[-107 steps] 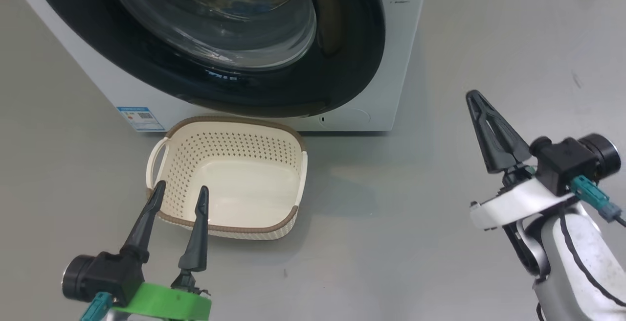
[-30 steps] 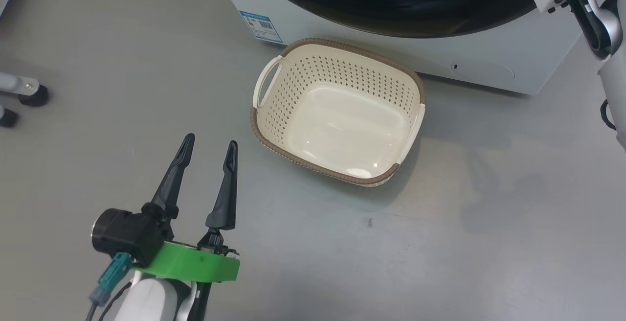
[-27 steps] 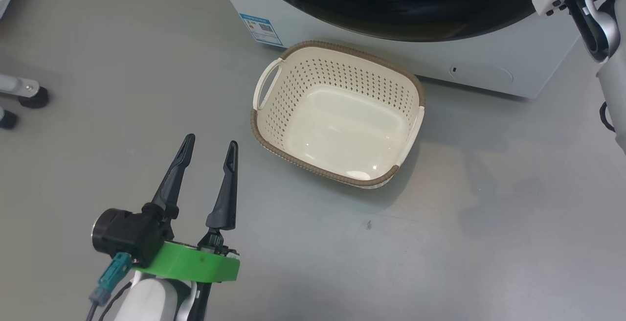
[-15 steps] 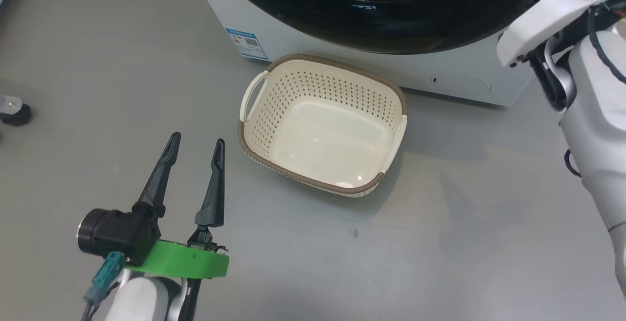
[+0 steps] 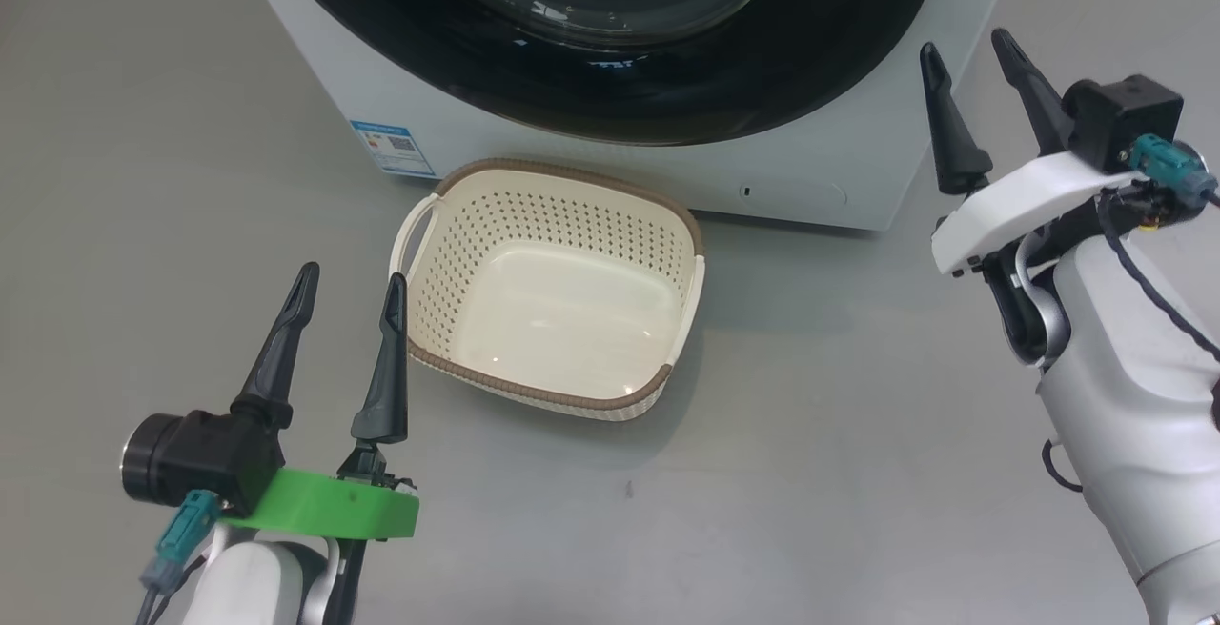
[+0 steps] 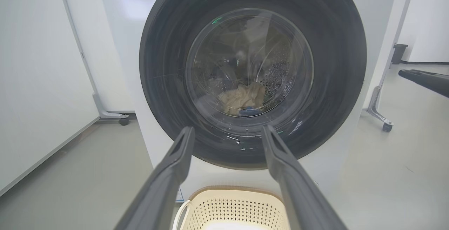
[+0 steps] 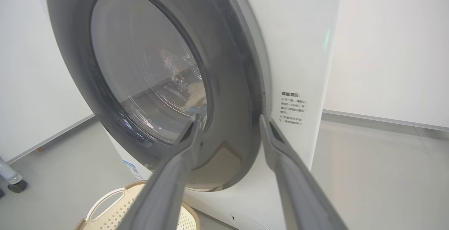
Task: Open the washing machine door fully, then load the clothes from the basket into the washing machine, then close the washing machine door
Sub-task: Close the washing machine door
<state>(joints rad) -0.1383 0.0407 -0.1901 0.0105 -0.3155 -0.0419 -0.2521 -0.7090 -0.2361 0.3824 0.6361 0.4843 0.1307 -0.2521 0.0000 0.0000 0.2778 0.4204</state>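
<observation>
The washing machine (image 5: pixel 353 82) stands at the top, and the washing machine door (image 5: pixel 762 82) lies shut against its front. Through the glass bowl the pale clothes (image 6: pixel 242 98) rest inside the drum. The cream basket (image 5: pixel 548 225) sits on the floor right in front of the machine, nothing in it. My left gripper (image 5: pixel 351 277) hangs open just left of the basket, fingers apart and holding nothing. At the door's right edge, my right gripper (image 5: pixel 965 49) is open with a clear gap between its fingers; in the right wrist view this gripper (image 7: pixel 230 119) points at the door's rim (image 7: pixel 228 65).
A blue label (image 5: pixel 393 147) marks the machine's lower left corner. Wheeled frame feet (image 6: pixel 122 120) (image 6: pixel 386 126) stand on either side of the machine, with white panels behind. Grey floor spreads to the front and right of the basket.
My right gripper has gone from shut to open and has come down beside the door's right edge. The head camera has shifted, so the whole picture has moved. The left gripper stays open.
</observation>
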